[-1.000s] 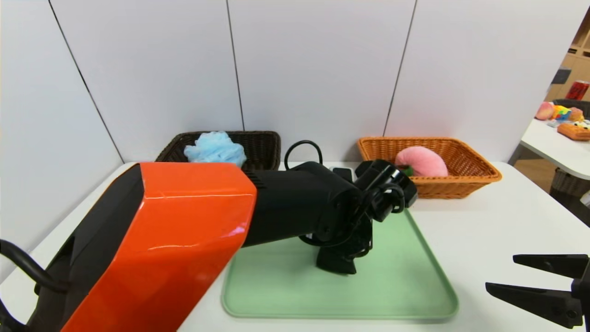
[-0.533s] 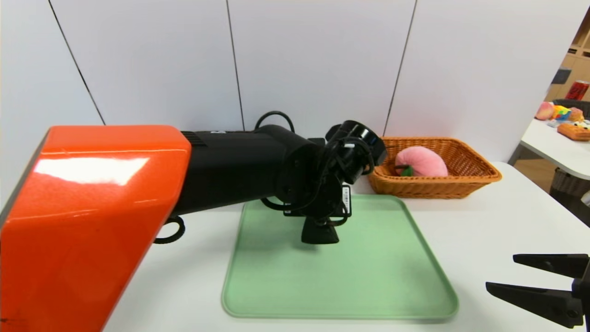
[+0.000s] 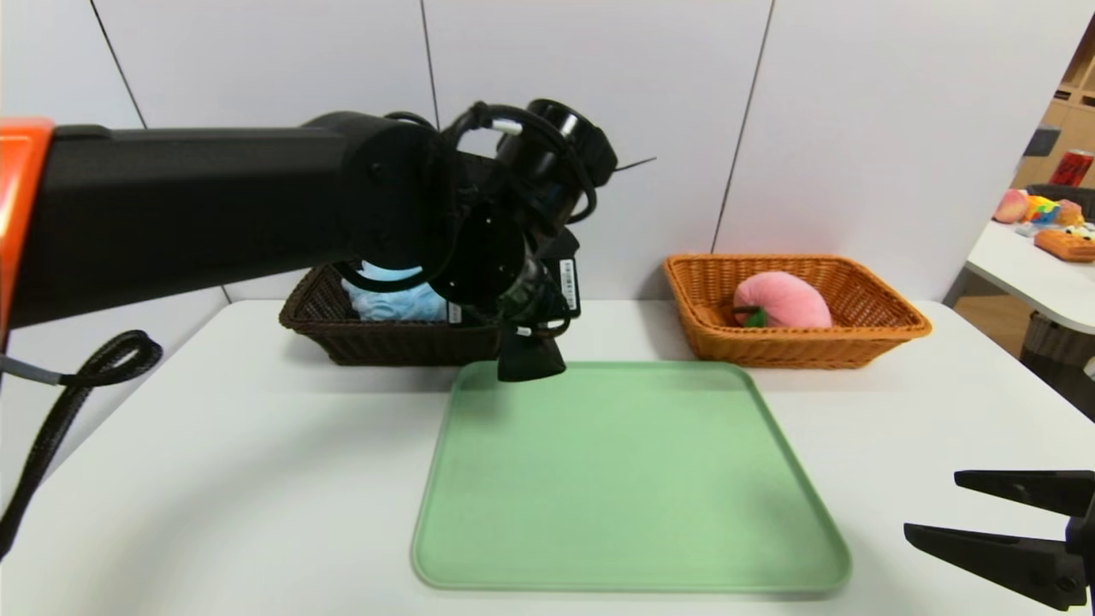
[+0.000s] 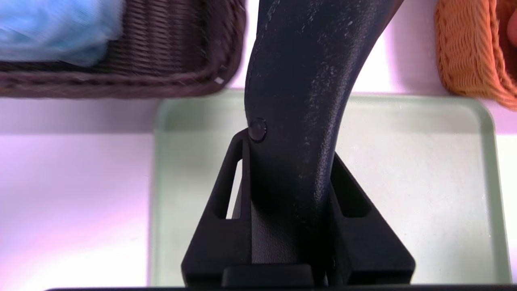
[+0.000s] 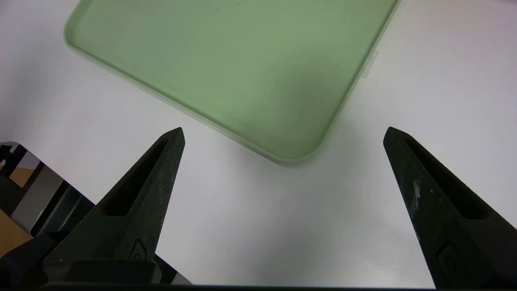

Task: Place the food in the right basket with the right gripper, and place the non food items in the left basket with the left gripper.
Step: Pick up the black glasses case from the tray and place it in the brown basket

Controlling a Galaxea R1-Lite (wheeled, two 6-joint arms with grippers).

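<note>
One pouf (image 3: 398, 295), partly hidden, apparently squashed.

Bright light falls on my white table (image 3: 257, 479), with a soft, broad shadow across its left part. In my left wrist view, the dark basket (image 4: 161, 83) and blue pouf (image 4: 56, 32) blur, while pinkish-white glare washes out the table. My right wrist view is evenly lit, a faint shade lying near the green tray's corner (image 5: 291, 155).
</note>
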